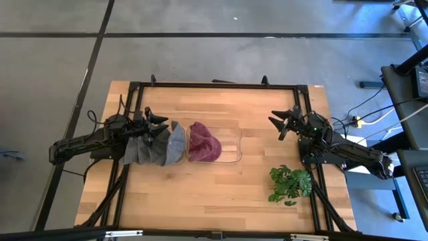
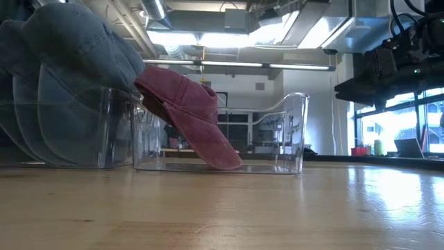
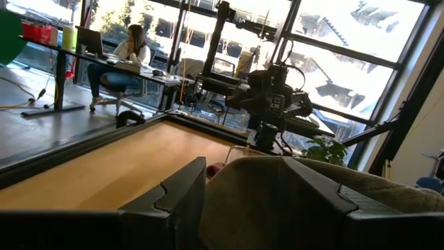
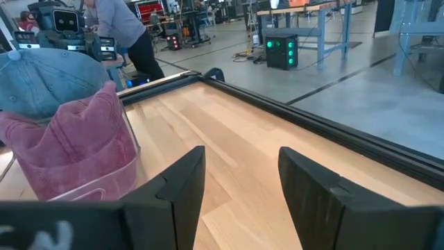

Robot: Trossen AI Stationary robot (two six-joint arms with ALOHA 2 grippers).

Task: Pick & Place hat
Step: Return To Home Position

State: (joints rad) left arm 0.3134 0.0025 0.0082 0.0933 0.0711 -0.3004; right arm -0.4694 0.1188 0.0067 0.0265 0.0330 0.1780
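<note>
Several grey-blue hats [image 1: 154,148] lie overlapped in a row on the table's left half; in the low view these hats [image 2: 62,76] fill a clear bin. A red hat [image 1: 204,144] leans in a second clear bin [image 1: 235,144], and the red hat's brim [image 2: 218,156] rests on the bin floor. My left gripper [image 1: 159,125] is open over the grey row. In the left wrist view my left gripper [image 3: 244,163] has one finger on each side of a grey hat's crown [image 3: 277,208]. My right gripper [image 1: 279,125] is open above bare table, right of the bins. My left gripper stands open astride the crown [image 3: 263,201] of a grey hat in the row, coming level from the table's left. The crown fills the gap between the fingers [image 3: 184,198]. I cannot tell whether they touch it.
A small green plant [image 1: 291,184] sits on the table near the right arm's base. A black frame [image 1: 214,85] runs around the table's edges. Bare wood lies between the red hat's bin and my right gripper [image 4: 241,153]. People show in the room beyond.
</note>
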